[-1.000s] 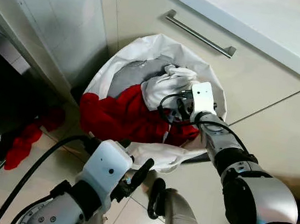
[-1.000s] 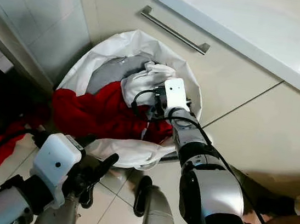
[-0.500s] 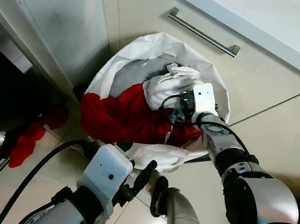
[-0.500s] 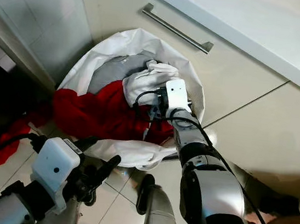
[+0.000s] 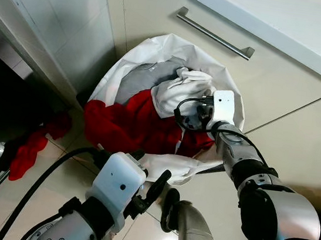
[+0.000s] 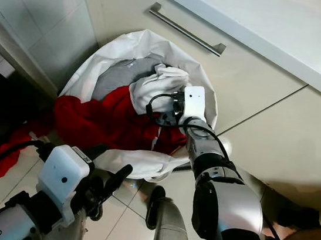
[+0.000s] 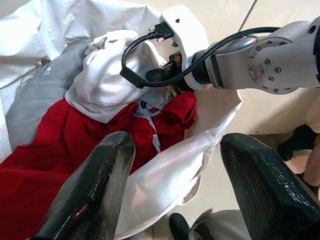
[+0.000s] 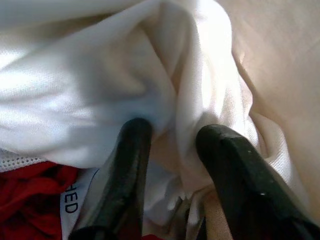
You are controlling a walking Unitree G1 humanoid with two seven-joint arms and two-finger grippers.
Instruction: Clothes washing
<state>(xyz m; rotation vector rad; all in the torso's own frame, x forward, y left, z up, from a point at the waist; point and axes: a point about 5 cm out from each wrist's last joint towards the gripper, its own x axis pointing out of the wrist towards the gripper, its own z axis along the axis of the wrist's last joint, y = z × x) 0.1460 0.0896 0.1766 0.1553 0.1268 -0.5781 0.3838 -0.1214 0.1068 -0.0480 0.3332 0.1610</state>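
I am standing on a pale tiled floor (image 5: 299, 144) in front of a cream cabinet with a metal drawer handle (image 5: 214, 37), a light countertop (image 6: 291, 25) running above it. Against the cabinet is sitting a white laundry bag (image 5: 152, 51), open at the top and full of clothes: a grey garment (image 5: 142, 79) toward the bag's back edge, a red garment (image 5: 127, 124) spilling over its left edge, and a white mesh shirt (image 5: 179, 90) lying on top near the right edge. Another piece of red cloth (image 5: 26, 152) is lying on the floor to the left, beside a dark opening.

My right gripper (image 8: 172, 145) is reaching down into the bag at its right edge. Its two black fingers (image 8: 130, 165) are standing slightly apart, pressing into the white mesh shirt with a fold of the fabric bunched between them; I cannot tell whether they are truly pinching it.

My left gripper (image 7: 175, 170) is hovering above the bag's near edge, its fingers (image 7: 95, 190) spread wide and holding nothing.
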